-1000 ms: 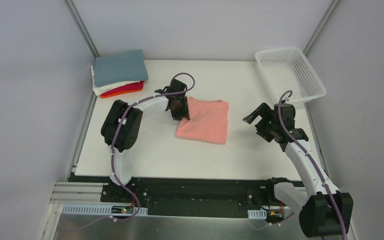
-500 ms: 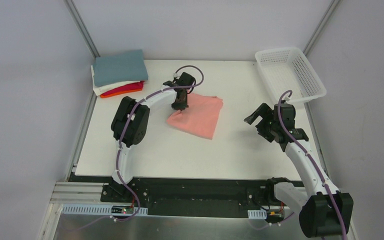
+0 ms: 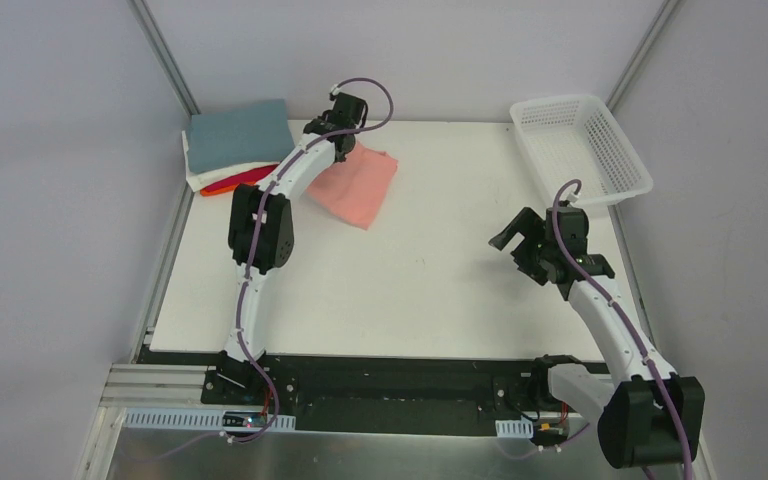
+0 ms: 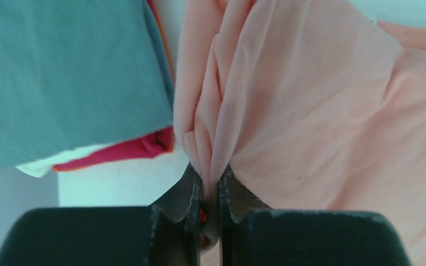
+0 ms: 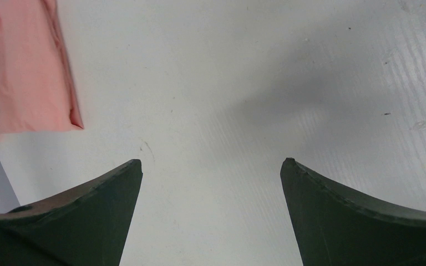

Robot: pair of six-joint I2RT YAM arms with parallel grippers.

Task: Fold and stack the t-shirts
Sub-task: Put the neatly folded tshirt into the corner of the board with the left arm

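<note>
Left claw point(image 4: 209, 185) pinches salmon-pink shirt point(image 3: 360, 182) by bunched edge, likely bound for folded stack point(image 3: 237, 135) just left; right claw point(image 5: 211, 166) spread.

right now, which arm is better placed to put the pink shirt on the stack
Left: the left gripper is shut on the pink shirt beside the folded stack. The right gripper hangs open, far off.

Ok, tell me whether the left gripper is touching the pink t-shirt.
Touching. The left wrist view shows the left gripper pinching a bunched fold of the salmon-pink t-shirt between its closed fingers.
</note>
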